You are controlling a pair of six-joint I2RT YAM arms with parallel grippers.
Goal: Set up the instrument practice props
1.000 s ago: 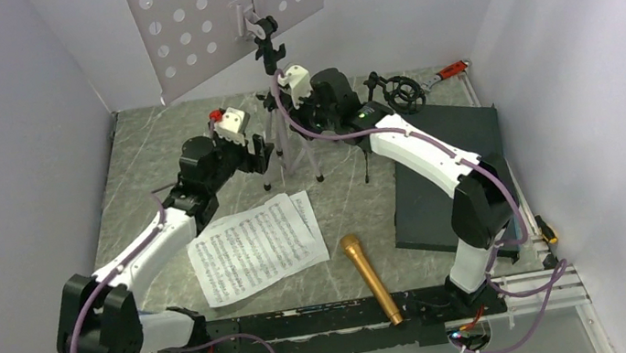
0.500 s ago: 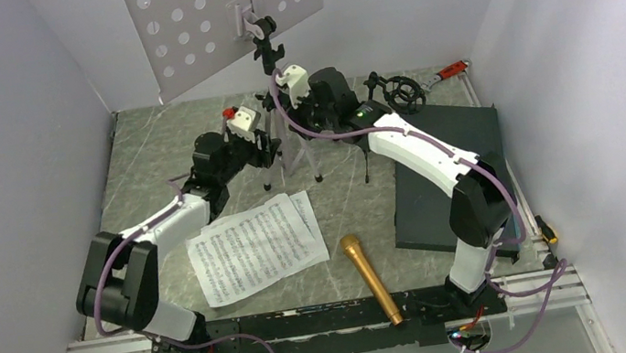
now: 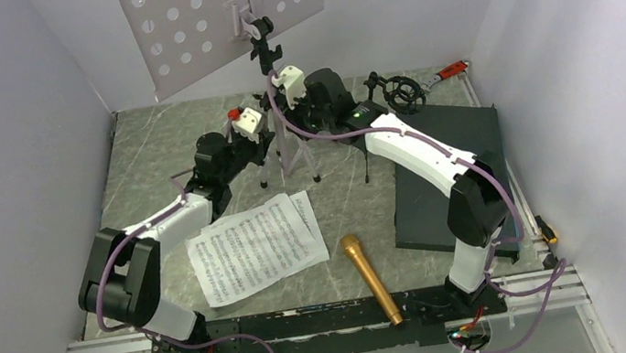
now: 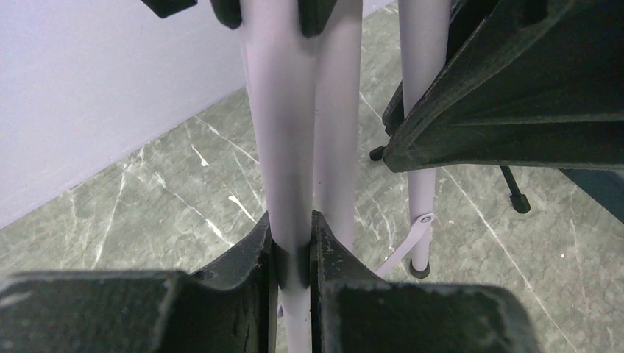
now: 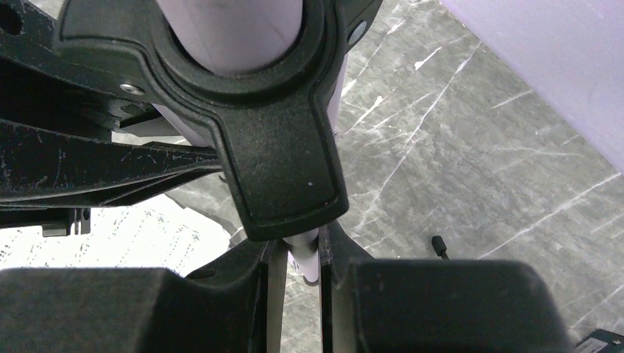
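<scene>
The stand (image 3: pixel 222 14) rises at the upper middle of the top view, its holed desk against the back wall and its legs on the worktop (image 3: pixel 140 155) just below. Both arms have hold of it. The left fingers (image 4: pixel 249 254) are pinched tight on one lilac leg, and the right fingers (image 5: pixel 254 266) are closed on a thin tube under the black hub, I'd say to steady it while the legs are set. The sheets (image 3: pixel 255 247) lie flat at lower centre with the microphone (image 3: pixel 370 277) beside them. The mic stand (image 3: pixel 399 90) sits upper right by the slab (image 3: pixel 474 131). None of these is set up yet.
</scene>
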